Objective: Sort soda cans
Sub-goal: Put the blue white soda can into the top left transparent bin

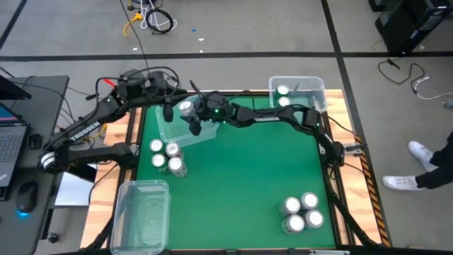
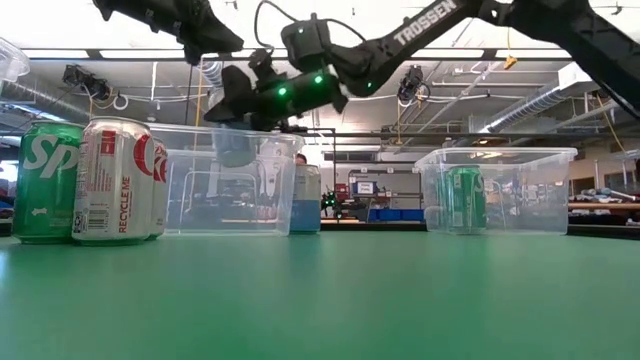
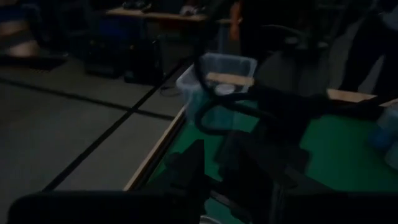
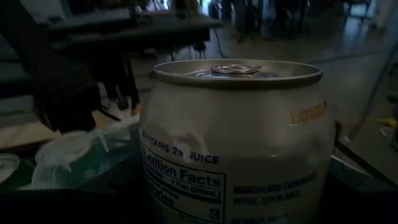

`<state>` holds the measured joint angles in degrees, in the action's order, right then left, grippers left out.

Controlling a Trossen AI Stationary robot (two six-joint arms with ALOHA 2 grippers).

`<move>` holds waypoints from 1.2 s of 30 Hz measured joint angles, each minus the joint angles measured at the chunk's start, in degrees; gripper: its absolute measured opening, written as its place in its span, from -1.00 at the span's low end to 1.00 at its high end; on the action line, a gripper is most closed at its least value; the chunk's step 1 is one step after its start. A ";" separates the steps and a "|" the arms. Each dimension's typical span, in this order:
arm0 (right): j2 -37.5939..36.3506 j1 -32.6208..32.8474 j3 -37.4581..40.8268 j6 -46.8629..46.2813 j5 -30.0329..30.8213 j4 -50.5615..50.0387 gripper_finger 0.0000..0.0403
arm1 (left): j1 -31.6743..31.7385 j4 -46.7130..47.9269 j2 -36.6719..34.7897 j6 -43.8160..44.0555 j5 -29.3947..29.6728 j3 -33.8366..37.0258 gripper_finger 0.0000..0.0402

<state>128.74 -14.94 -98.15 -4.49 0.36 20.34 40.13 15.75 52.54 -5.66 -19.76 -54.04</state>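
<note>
Silver can [image 4: 233, 143] gripped in right claw [image 1: 190, 113] over clear bin [image 1: 205, 132]; fingers hidden. Left claw [image 1: 168, 110] state unclear.

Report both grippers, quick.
Left gripper: above the back clear plastic bin; grip cannot be told.
Right gripper: shut on a silver-topped aluminium soda can above that bin.

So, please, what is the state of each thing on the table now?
Pale aluminium soda can: upright, gripped by the right gripper fingers.
Clear plastic bin at the back: under that can.
Clear bin, back right: two cans inside.
Clear bin, front left: no can seen inside.
Four cans, left: standing.
Four cans, front right: standing.
Left gripper: by the back bin.
</note>
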 joint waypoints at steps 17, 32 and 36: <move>0.22 -0.17 0.00 1.70 -0.02 -1.54 0.44 | -0.01 9.94 2.22 -0.42 3.20 0.02 -0.95; -0.49 -0.08 0.00 3.09 -0.73 -1.99 0.43 | -0.16 20.95 4.74 6.86 3.38 -5.54 0.01; -0.49 0.05 0.00 3.22 -0.73 -2.02 0.43 | -0.16 26.13 8.60 7.72 3.38 -8.63 0.34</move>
<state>128.25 -14.89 -98.15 -1.28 -0.38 18.33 39.97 41.87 61.14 2.06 -16.38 -62.67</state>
